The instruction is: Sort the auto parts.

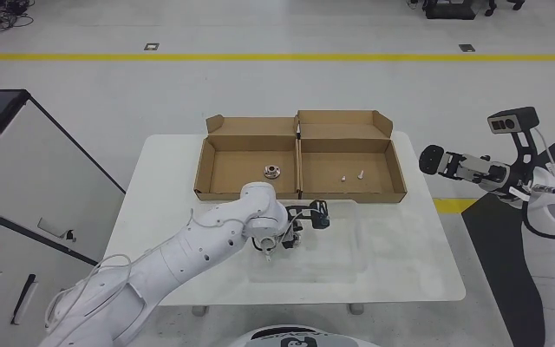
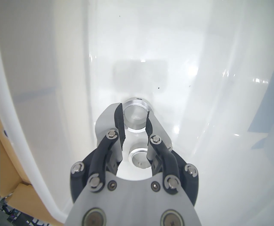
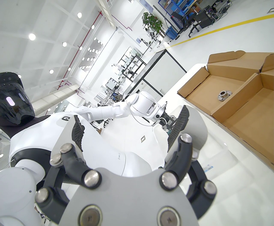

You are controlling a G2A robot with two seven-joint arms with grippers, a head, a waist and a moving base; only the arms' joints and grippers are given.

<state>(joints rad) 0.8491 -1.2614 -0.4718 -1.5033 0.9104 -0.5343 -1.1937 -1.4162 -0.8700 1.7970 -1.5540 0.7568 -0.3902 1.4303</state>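
Metal ring (image 2: pixel 137 116) loosely between parted fingers of left tool (image 2: pixel 133 112) inside clear tray (image 1: pixel 338 247) on white desk (image 1: pixel 408 252), near cardboard box (image 1: pixel 227 169) holding a flanged part (image 1: pixel 272 170); right tool (image 3: pixel 130 114) spread wide, empty, beyond desk's edge.

A pale, glossy floor (image 1: pixel 260 87) surrounds the white table (image 1: pixel 416 260). A yellow line (image 1: pixel 277 57) crosses it far beyond the right gripper (image 3: pixel 130 119). Across the table from that gripper stands a dark-framed panel (image 1: pixel 52 173). High above it are round ceiling lights (image 3: pixel 32 36) and red pipes (image 3: pixel 85 36). Farther back are a potted plant (image 3: pixel 152 20), blue cabinets (image 3: pixel 171 32) and black chairs (image 3: pixel 193 27).
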